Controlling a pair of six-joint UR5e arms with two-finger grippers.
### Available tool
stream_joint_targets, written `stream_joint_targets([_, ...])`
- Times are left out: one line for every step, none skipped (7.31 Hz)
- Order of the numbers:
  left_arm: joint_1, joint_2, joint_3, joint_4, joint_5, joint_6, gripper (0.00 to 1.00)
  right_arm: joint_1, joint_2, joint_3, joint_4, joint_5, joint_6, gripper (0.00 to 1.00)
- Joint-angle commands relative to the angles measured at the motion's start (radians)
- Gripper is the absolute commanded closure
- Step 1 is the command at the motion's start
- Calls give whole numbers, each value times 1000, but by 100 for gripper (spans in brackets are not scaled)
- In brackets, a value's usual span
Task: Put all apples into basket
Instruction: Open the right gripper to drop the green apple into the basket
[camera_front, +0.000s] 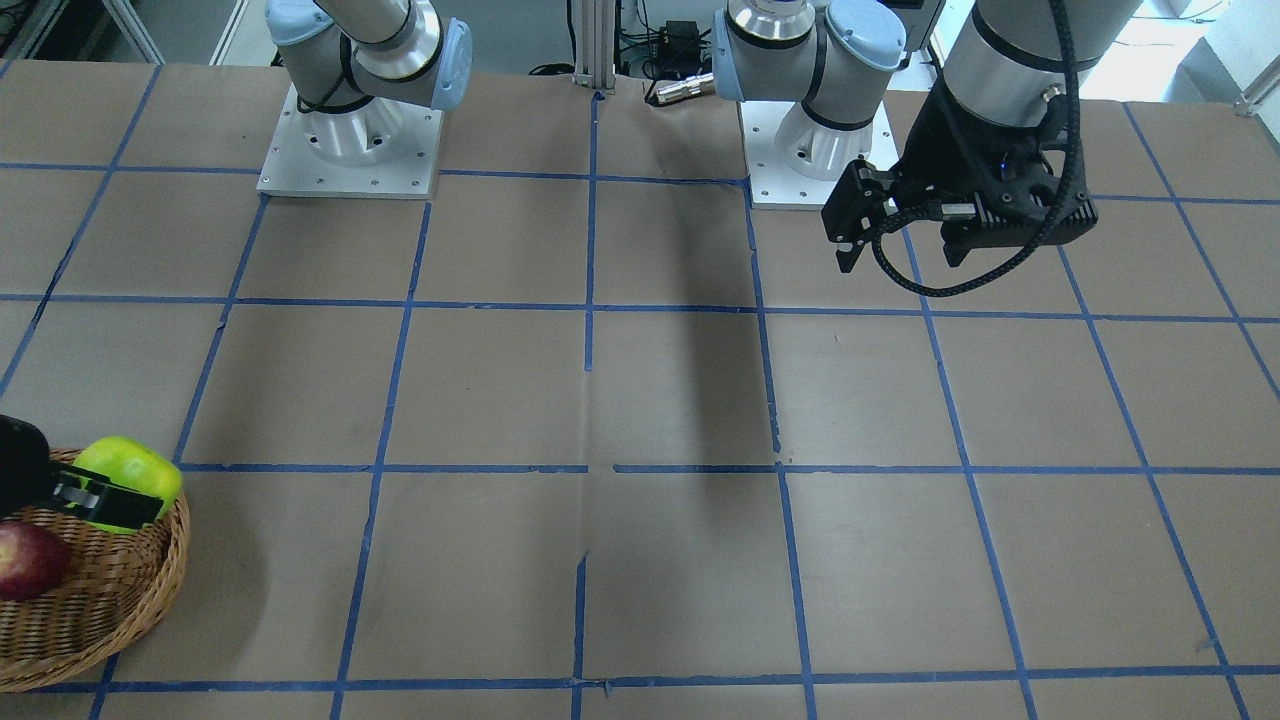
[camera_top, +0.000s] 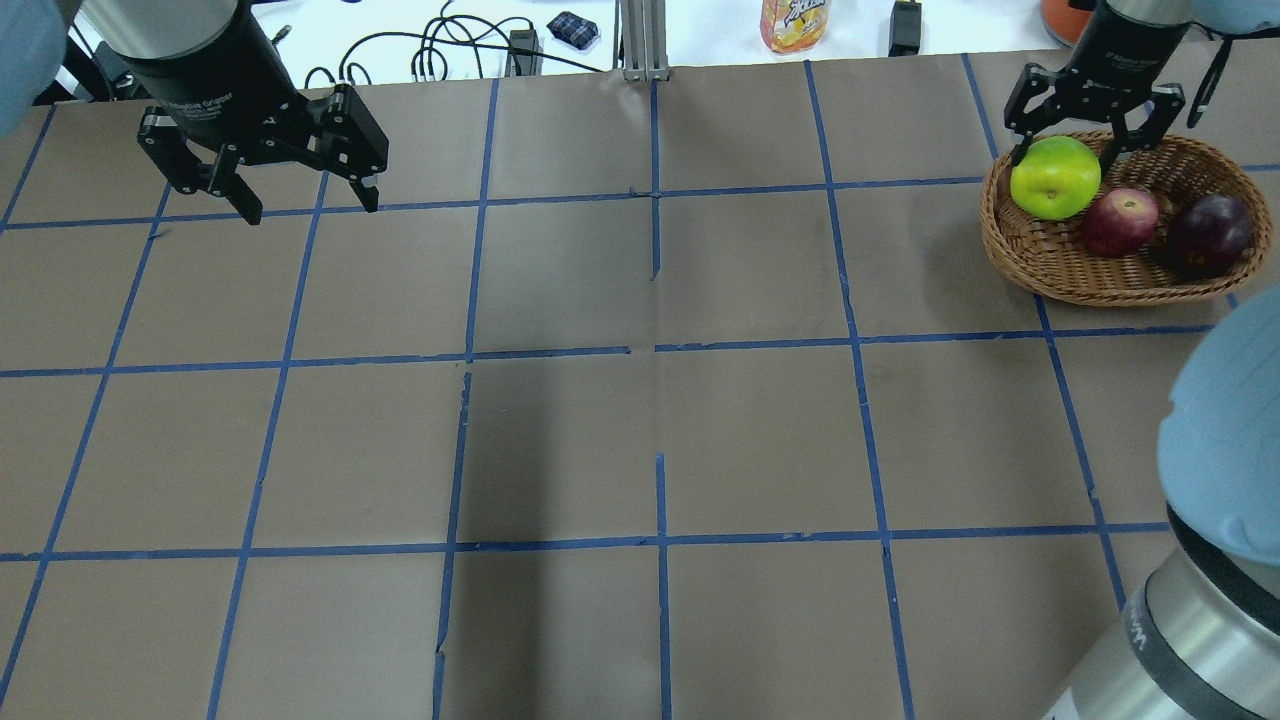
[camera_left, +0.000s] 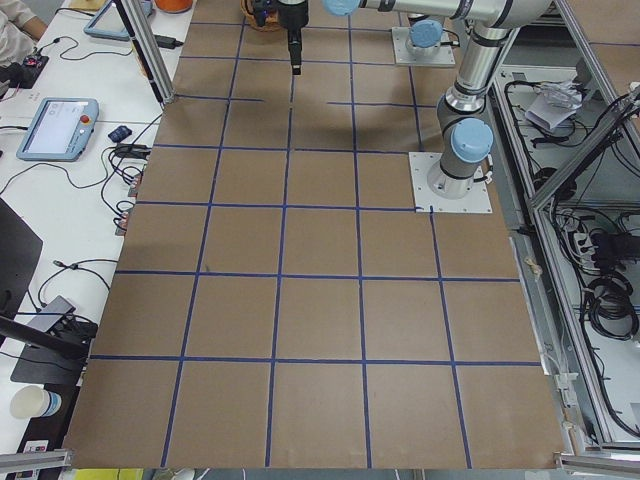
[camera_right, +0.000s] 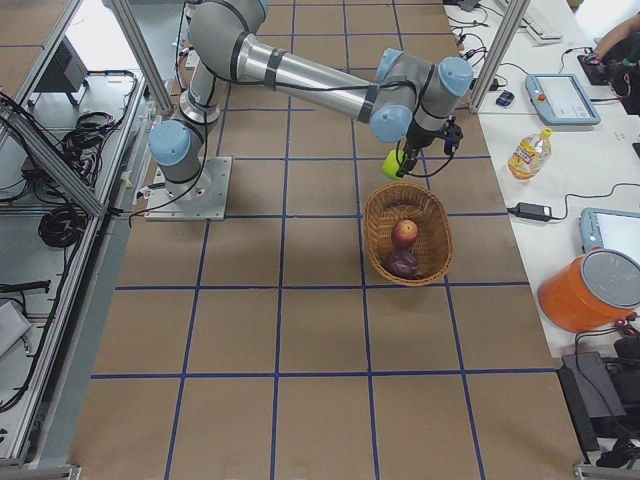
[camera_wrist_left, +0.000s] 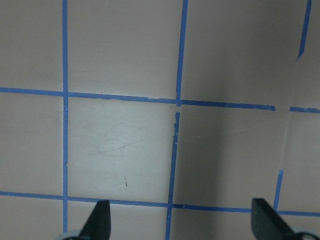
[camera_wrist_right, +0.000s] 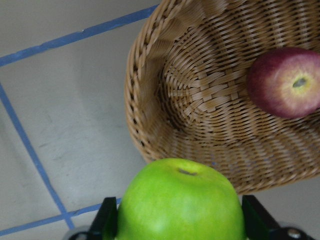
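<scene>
My right gripper (camera_top: 1090, 125) is shut on the lime green apple (camera_top: 1055, 177) and holds it over the rim at the end of the wicker basket (camera_top: 1100, 292). In the right wrist view the green apple (camera_wrist_right: 180, 205) sits between the fingers, with the basket (camera_wrist_right: 200, 100) below. The red apple (camera_top: 1120, 220) and the maroon apple (camera_top: 1210, 232) lie inside the basket. The red apple also shows in the right wrist view (camera_wrist_right: 287, 82). My left gripper (camera_top: 275, 190) is open and empty, hovering over the table far from the basket.
The two arm bases (camera_front: 350, 150) (camera_front: 815, 150) stand at the table's robot side. A juice bottle (camera_top: 795, 22) and cables lie beyond the far edge. An orange bucket (camera_right: 590, 290) and a tablet (camera_right: 565, 95) sit on the side bench.
</scene>
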Motion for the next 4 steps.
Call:
stream_joint_targets([0,2,0,0,0,-1,0,-27,54,9,-94,-56,-53,100])
stream_joint_targets([0,2,0,0,-3,-3,0,-28,74,8,-128,-76,-52,100])
stream_joint_targets([0,2,0,0,-5,-3,0,-28,91,12,-201,-99,-52,83])
stream_joint_targets([0,2,0,0,-5,-3,0,-28,98,12,-194,-95,-35,13])
